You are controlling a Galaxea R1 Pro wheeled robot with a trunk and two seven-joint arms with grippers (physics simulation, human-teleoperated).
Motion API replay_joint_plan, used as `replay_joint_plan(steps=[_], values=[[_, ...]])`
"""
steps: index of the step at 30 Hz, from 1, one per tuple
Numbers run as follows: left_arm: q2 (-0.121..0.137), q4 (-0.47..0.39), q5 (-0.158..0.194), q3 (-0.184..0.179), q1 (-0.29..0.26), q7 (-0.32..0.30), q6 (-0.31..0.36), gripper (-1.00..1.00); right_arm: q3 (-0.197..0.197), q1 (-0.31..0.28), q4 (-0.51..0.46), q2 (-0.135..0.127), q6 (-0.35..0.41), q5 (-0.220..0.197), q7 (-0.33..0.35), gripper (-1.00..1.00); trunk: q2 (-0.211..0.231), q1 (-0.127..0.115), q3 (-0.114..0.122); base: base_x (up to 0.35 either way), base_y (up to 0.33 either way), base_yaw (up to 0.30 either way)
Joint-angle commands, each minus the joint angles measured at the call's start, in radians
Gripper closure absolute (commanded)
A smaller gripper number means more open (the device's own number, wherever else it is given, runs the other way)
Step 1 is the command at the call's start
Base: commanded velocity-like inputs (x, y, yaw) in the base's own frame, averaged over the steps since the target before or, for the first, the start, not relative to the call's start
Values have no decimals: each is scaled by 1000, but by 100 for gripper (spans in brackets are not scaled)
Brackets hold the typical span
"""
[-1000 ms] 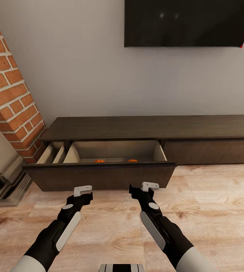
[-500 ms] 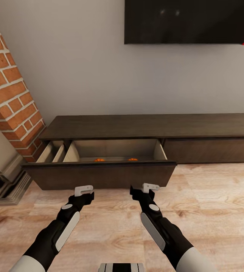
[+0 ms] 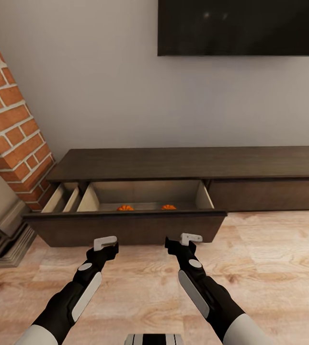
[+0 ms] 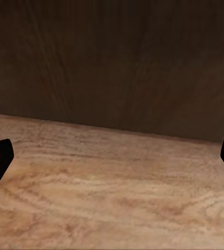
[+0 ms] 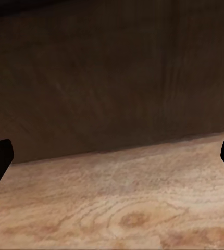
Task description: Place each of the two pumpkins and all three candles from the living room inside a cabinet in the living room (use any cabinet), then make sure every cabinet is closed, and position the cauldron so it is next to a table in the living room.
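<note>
with both pumpkins [image 3: 125, 207] in the open drawer [image 3: 125, 227], your left gripper [image 3: 105, 243] and right gripper [image 3: 190, 237], jaws wide and empty, should next press its front shut.

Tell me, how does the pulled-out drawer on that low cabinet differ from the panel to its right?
The open drawer stands out from the cabinet toward the robot, while the right-hand panel sits shut and flush. The open drawer shows a pale wood interior holding two orange pumpkins; the right-hand panel hides whatever is behind it. Both fronts share the same dark brown wood and have no handles.
</note>
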Motion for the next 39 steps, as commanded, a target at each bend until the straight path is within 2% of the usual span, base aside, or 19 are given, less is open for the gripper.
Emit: replay_joint_plan(steps=[1,8,12,15,20,26,31,39], values=[[1,-2,8,-5,-1,9,2,-100,3,-1,-2,0,4,-4,-7,-100,0,0,-1,89,0,0],[0,-2,10,-5,-1,10,-10,-100,3,-1,4,0,4,-6,-7,-100,0,0,-1,176,0,0],[0,-1,15,-7,-1,13,-74,-100,1,-1,7,0,2,-7,-7,-100,0,0,-1,35,0,0],[0,-1,16,-8,-1,15,-88,-100,0,-1,10,0,4,-9,-7,-100,0,0,-1,8,0,0],[0,-1,17,-9,-1,15,-93,-100,-2,-1,38,0,3,-10,-2,-100,0,0,-1,2,0,0],[0,-1,18,-9,-1,14,-90,-100,-1,-1,110,0,3,-9,47,-100,0,0,-1,33,0,0],[0,0,18,-10,-1,11,-83,-100,-2,-1,130,0,2,-8,60,-100,0,0,-1,134,0,0],[-3,83,8,-8,-5,9,-82,-100,-1,-1,133,0,-25,-7,62,-100,0,0,-1,232,0,0]])
